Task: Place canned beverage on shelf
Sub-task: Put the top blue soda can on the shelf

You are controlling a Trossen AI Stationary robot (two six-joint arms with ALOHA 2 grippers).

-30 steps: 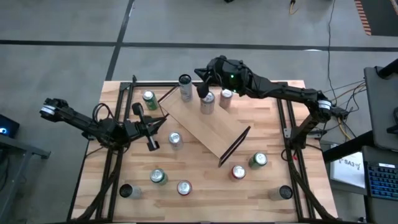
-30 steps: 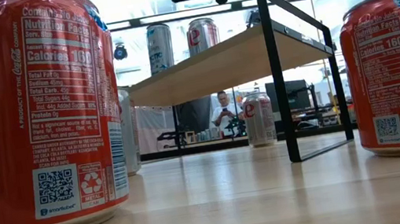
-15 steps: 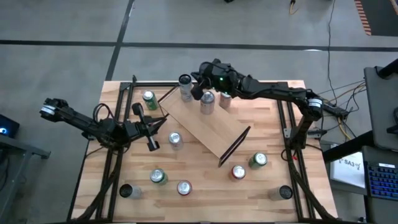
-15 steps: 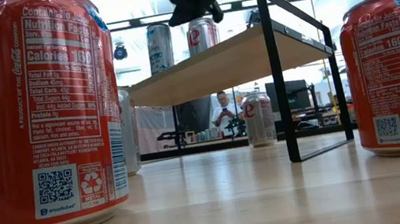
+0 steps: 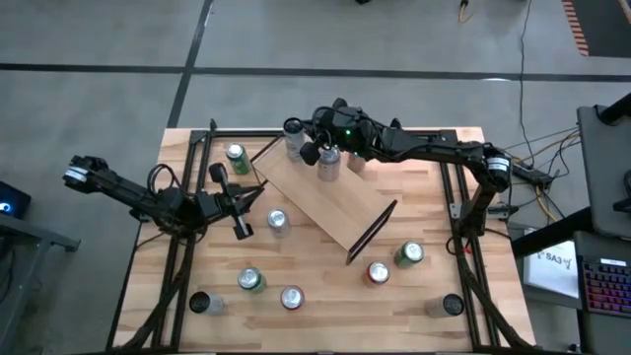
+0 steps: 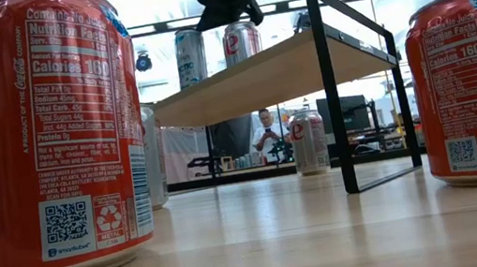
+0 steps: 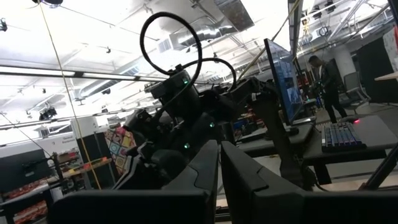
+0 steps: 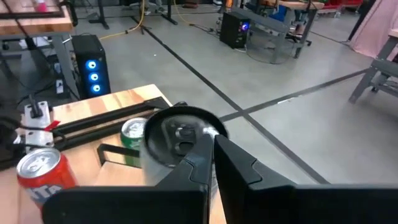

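The shelf (image 5: 335, 202) is pale wood with black end frames. On the light plank counter (image 5: 414, 187), lower right of the high view, stand a red can (image 5: 378, 273) and a green can (image 5: 409, 254).

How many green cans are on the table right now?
3: the back-left green can, the front-left green can, the front-right green can. The right arm may hide another.

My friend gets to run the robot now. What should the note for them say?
Right gripper: shut, empty, above the far end of the shelf, beside the cans there.
Left gripper: shut, empty, waiting over the table's left side.
On the shelf: a tall silver can and one more silver can, and, at the far end.
Left on the tabletop: one green can near the far left, a silver one beside the shelf, another behind it, plus the green, red and silver cans along the near side. Pick one of these next.
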